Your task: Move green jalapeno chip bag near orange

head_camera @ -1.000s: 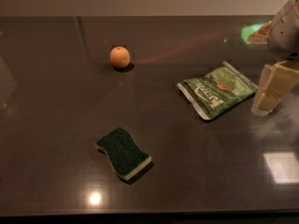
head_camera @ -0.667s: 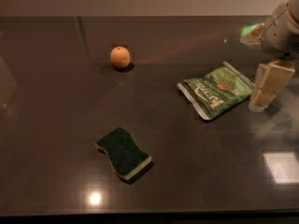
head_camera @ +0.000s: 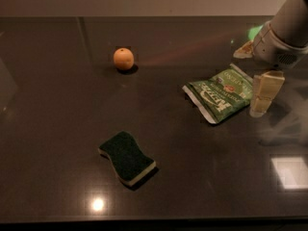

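Note:
The green jalapeno chip bag point(head_camera: 221, 94) lies flat on the dark table at the right, its white lettering facing up. The orange point(head_camera: 123, 58) sits far to its left, toward the back. My gripper point(head_camera: 254, 72) hangs at the bag's right end, low over the table. It is open, with one pale finger point(head_camera: 264, 93) in front of the bag's right edge and the other point(head_camera: 244, 50) behind it. Nothing is held.
A dark green sponge with a pale base point(head_camera: 127, 157) lies at the front centre. The glossy dark table point(head_camera: 57, 129) shows bright light reflections at the front point(head_camera: 97, 204) and at the right point(head_camera: 290, 172).
My gripper has moved left, closing in on the bag's right end. The bag, orange and sponge have not moved.

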`<state>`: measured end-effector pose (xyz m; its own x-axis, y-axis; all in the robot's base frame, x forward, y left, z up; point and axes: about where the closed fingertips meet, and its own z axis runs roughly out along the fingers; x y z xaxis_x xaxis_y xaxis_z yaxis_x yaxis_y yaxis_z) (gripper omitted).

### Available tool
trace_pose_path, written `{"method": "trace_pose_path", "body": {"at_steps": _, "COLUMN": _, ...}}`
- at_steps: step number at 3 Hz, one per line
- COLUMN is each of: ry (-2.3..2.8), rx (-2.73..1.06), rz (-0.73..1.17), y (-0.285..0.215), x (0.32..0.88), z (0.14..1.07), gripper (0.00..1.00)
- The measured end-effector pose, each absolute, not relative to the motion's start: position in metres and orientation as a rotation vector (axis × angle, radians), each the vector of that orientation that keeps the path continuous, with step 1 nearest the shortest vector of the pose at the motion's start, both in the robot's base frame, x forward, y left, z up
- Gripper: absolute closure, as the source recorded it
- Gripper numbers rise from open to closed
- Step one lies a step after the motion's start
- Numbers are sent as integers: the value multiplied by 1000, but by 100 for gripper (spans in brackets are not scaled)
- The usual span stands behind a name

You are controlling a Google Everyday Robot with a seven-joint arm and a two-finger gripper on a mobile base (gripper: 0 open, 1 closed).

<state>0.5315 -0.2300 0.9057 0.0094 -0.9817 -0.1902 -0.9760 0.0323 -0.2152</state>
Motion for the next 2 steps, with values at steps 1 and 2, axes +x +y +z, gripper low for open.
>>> {"method": "trace_pose_path", "body": {"at_steps": 1, "ry": 2021, "rx": -2062, "rz": -20, "y": -237, "x": 551, "z": 881, "gripper": 0}}
{"method": "trace_pose_path", "body": {"at_steps": 2, "ry": 2004, "rx": -2098, "rz": -23, "y": -240, "x": 571, "z": 862, "gripper": 0}}
